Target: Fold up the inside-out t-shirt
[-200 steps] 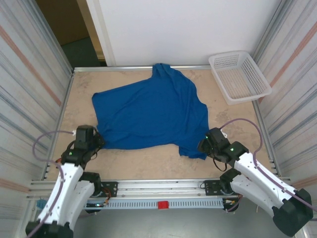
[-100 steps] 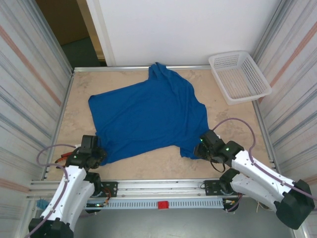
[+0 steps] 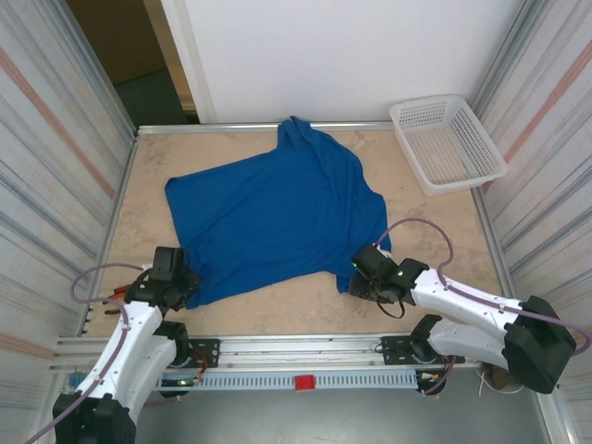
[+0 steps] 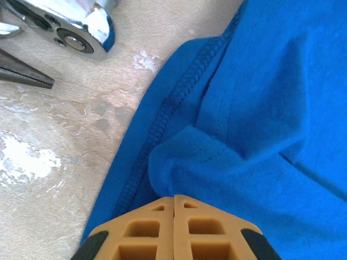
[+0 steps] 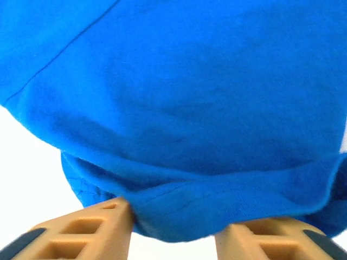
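— What are the fingers point(image 4: 146, 230) of the left gripper point(image 4: 173, 197) doing?

— They are pressing tight together, pinching a puckered fold of the inside-out t-shirt point(image 3: 277, 217) at its near-left corner; the stitched hem is curving away just left of them, over the bare table point(image 3: 435, 231).

— And the right gripper point(image 5: 173, 216)?

— Its fingers point(image 5: 92, 230) are standing narrowly apart, straddling a bunched hem fold at the shirt's near-right corner; the cloth is touching the left finger's inner face.

— Where is the shirt lying?

— It is spreading plain blue across the middle of the table, one part reaching the far edge; a white basket point(image 3: 447, 143) is sitting at the far right, well apart.
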